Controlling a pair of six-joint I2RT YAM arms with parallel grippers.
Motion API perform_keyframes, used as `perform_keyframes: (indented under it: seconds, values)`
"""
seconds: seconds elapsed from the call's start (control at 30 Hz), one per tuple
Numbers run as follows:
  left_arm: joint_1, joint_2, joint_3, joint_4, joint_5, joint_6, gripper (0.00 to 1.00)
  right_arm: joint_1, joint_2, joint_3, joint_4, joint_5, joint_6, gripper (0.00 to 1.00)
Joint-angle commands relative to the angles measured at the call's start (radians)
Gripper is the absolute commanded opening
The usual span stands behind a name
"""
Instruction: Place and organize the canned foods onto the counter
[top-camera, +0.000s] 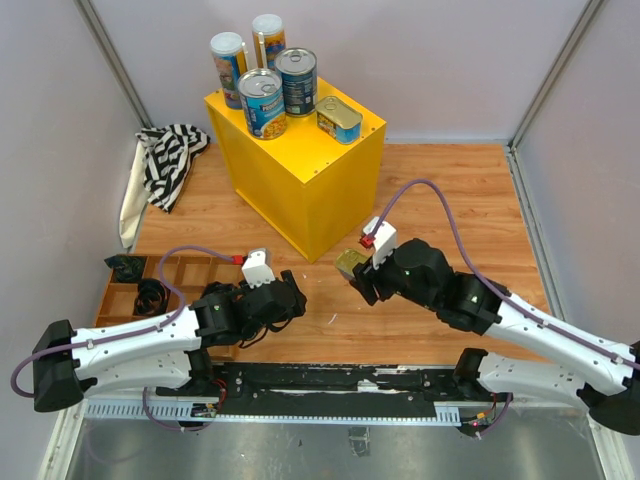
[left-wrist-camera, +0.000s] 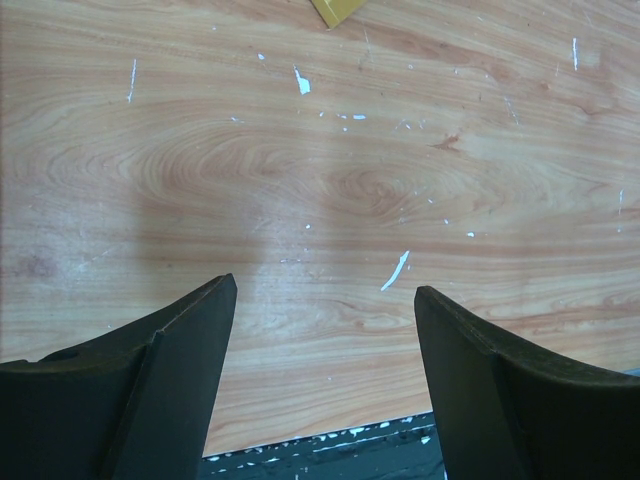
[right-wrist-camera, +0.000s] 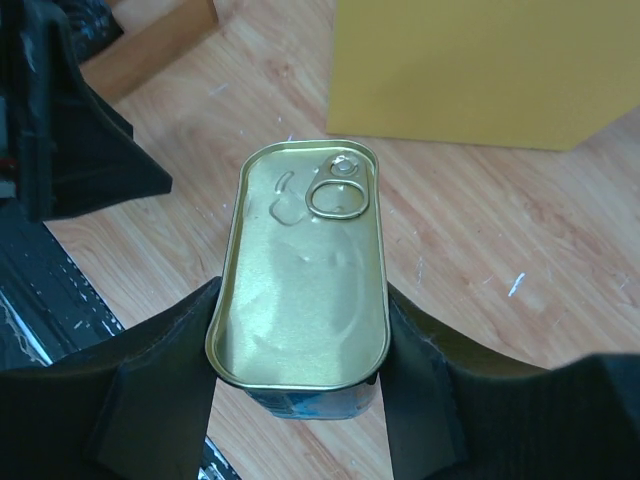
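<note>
R pincer (right-wrist-camera: 300, 345) clamps gold tin (right-wrist-camera: 300, 270) by its long sides, near yellow counter (top-camera: 300, 185); L pincer (left-wrist-camera: 325, 300) spread wide, empty, over tabletop (left-wrist-camera: 380, 150).

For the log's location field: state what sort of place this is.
Probably a robot test cell, not a real kitchen: plain grey panel walls box in a wooden tabletop, two arms are bolted to a rail at its edge, and a yellow box stands in as counter for cans.

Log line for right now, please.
left gripper: open, empty | right gripper: shut on gold tin, in front of counter | counter top: five cans | gold tin not yet placed
</note>
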Motion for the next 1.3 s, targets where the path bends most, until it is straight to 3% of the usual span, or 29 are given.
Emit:
perform_keyframes:
  seconds: [0.0, 0.7, 1.0, 1.27]
  values:
    - [0.003, -0.010, 0.014, -0.006, -0.044, -0.014, 0.77, 0.014, -0.036, 0.120, -0.028, 0.026, -0.033, 0.01]
    - [0.003, 0.038, 0.032, 0.023, -0.030, -0.005, 0.76, -0.012, 0.164, 0.589, 0.021, -0.021, -0.201, 0.00]
    - [0.003, 0.022, 0.013, 0.023, -0.032, -0.006, 0.76, -0.096, 0.294, 0.724, 0.075, -0.105, -0.193, 0.00]
    - [0.003, -0.029, 0.027, -0.041, -0.038, -0.031, 0.76, -0.188, 0.381, 0.743, 0.168, -0.187, -0.133, 0.00]
